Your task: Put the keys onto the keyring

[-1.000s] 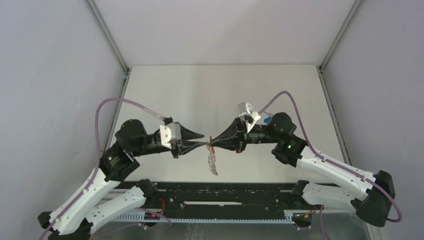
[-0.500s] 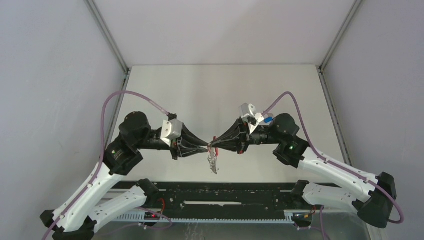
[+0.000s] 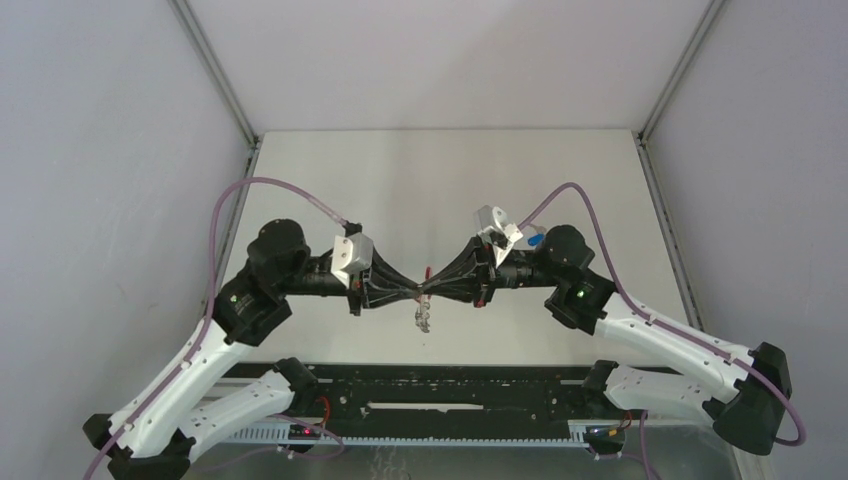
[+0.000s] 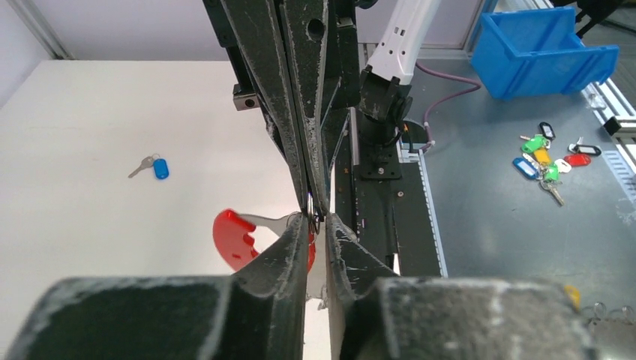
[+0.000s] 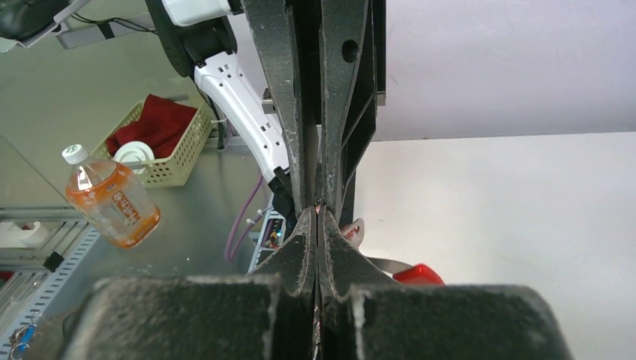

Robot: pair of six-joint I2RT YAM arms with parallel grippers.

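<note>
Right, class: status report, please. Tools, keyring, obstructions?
Right tool shut on the keyring, tip to tip with left tool, jaws nearly shut, grip unclear. Blue-tagged key on the table, apart. Nothing blocking.

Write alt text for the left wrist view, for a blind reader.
The left gripper and the right gripper meet tip to tip at a small silver ring of the keyring, whose red band shows beside them. A key with a blue tag lies apart on the white table.

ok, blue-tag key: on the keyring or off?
Off. The blue-tag key lies flat on the white table, alone, well apart from the keyring.
</note>
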